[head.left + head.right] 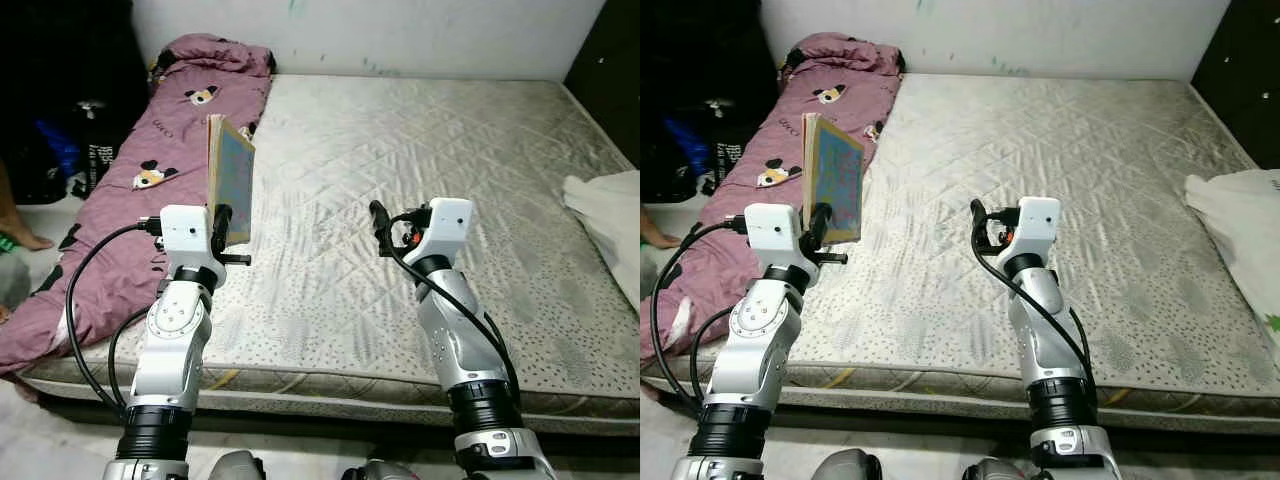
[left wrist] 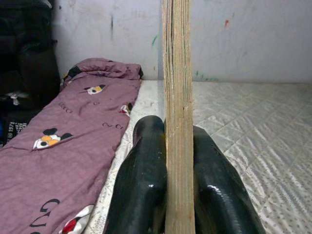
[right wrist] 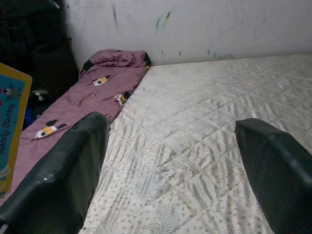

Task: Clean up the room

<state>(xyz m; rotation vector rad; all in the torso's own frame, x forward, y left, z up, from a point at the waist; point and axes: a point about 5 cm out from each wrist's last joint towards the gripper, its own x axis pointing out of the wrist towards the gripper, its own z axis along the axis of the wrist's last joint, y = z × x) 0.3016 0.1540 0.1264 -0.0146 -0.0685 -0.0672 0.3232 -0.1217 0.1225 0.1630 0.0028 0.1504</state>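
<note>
A thin children's book (image 1: pixel 231 176) with a blue cover stands upright above the left part of the bare mattress (image 1: pixel 430 170). My left gripper (image 1: pixel 222 222) is shut on its lower edge. In the left wrist view the book's page edge (image 2: pixel 176 112) runs straight up between the two black fingers (image 2: pixel 141 185). My right gripper (image 1: pixel 378 226) hovers over the middle of the mattress, open, with nothing between its fingers (image 3: pixel 63 180). The book's cover corner (image 3: pixel 12 126) shows at the edge of the right wrist view.
A purple blanket with cartoon prints (image 1: pixel 150 190) lies along the mattress's left side. White cloth (image 1: pixel 610 215) sits at the right edge of the bed. Dark bags (image 1: pixel 70 140) stand on the floor to the left, and a person's foot (image 1: pixel 15 235) shows there.
</note>
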